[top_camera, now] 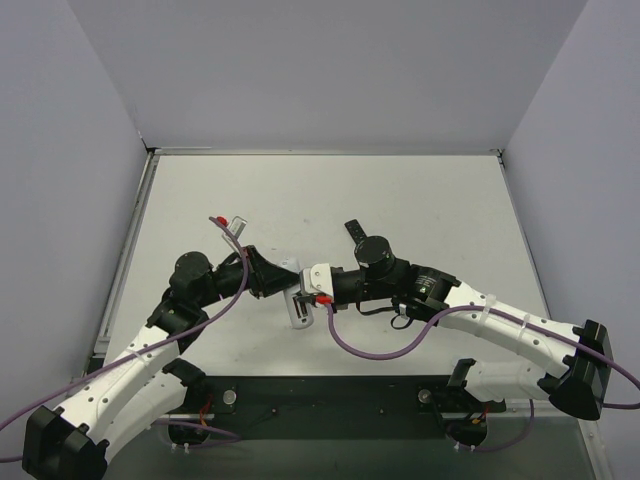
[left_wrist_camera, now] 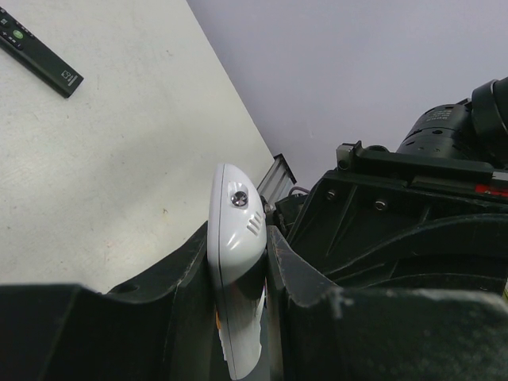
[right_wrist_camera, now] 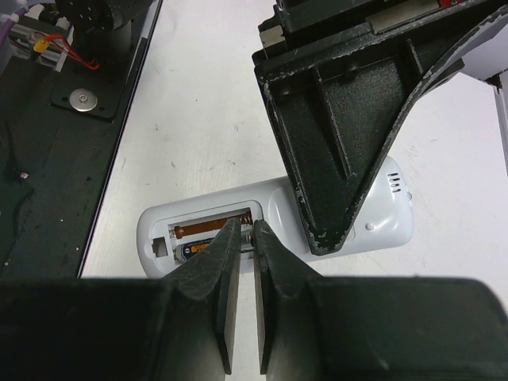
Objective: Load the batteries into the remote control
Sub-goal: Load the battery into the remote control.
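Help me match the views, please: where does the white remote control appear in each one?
Top external: remote control just below picture centre.
Left wrist: remote control at bottom centre, on edge between the fingers.
Right wrist: remote control at lower centre, battery bay open.
Shared landmark: the left gripper clamping it.

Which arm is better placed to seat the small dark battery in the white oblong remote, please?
Right: the right gripper, shut, points into the open compartment over the battery, while the left gripper clamps the remote by its front and back.
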